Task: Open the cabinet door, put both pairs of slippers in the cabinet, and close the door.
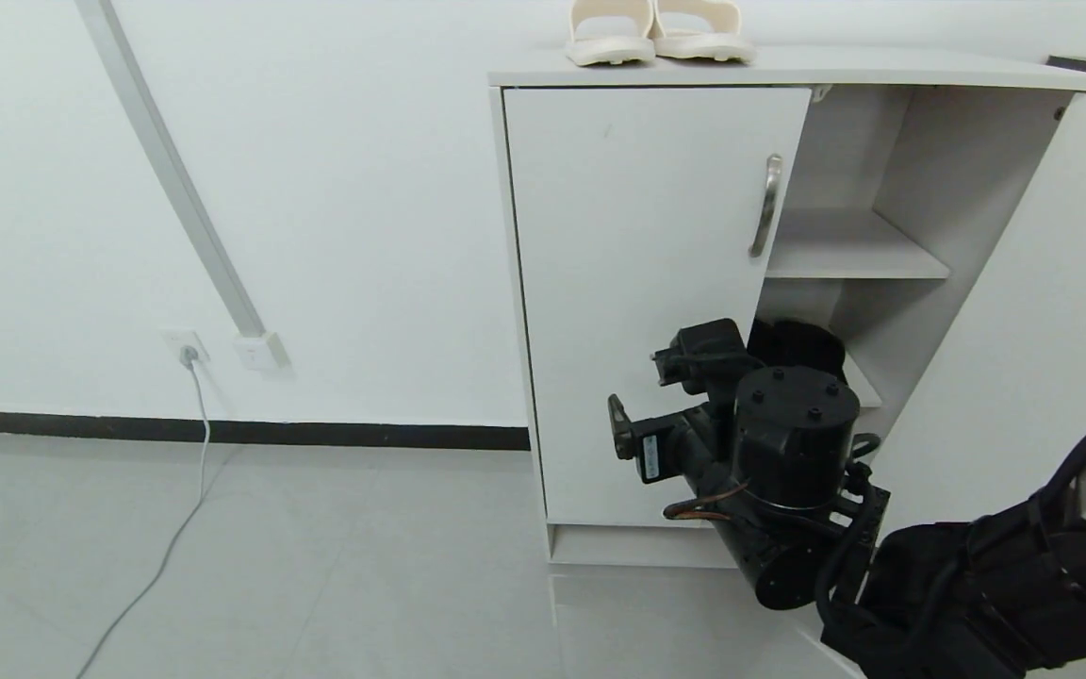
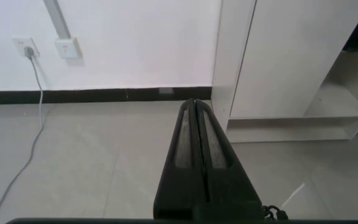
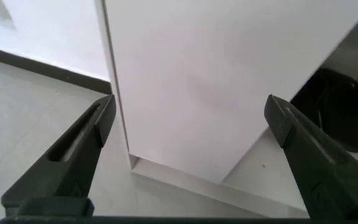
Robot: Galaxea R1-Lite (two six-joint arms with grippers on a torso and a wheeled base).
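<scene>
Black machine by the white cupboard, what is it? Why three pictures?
It is a robot's black right arm. One picture comes from a camera on its head, the others from cameras on its wrists. The left gripper is pinched shut above the grey tiled floor. The right gripper is wide open, facing the closed door of the white cabinet. Neither holds anything. A pair of cream open-toed slippers sits on the cabinet's top. Some black slippers lie inside on a low shelf, where the other door stands open.

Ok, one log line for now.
cabinet door open; black slippers on lower shelf; beige slippers on cabinet top; right gripper open; left gripper shut
</scene>
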